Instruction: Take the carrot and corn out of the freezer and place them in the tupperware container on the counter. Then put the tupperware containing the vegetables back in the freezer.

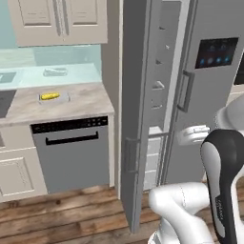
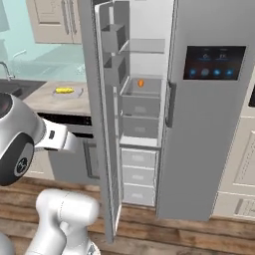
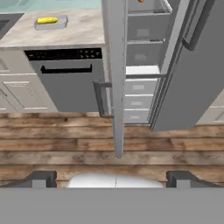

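The yellow corn [image 1: 50, 96] lies in the translucent tupperware container [image 1: 65, 99] on the marbled counter [image 1: 88, 104]. From the right base view the corn [image 2: 63, 90] and container [image 2: 75, 93] sit left of the open freezer door [image 2: 102, 124]. The orange carrot [image 2: 141, 83] rests on a shelf inside the freezer [image 2: 142, 114]. In the hand view the carrot [image 3: 140, 1] just peeks in at the top edge, and the corn [image 3: 47, 20] sits in the container [image 3: 62, 22] at upper left. My gripper [image 3: 113, 179] is open and holds nothing, well back from the freezer and above the floor.
A dark dishwasher front [image 1: 74, 152] sits under the counter. A dark sink [image 2: 12, 89] lies further left. The freezer door [image 1: 136, 124] stands edge-on between me and the counter. The fridge's right door [image 2: 209, 109], which has a screen, is closed. A wooden floor [image 3: 65, 144] lies below.
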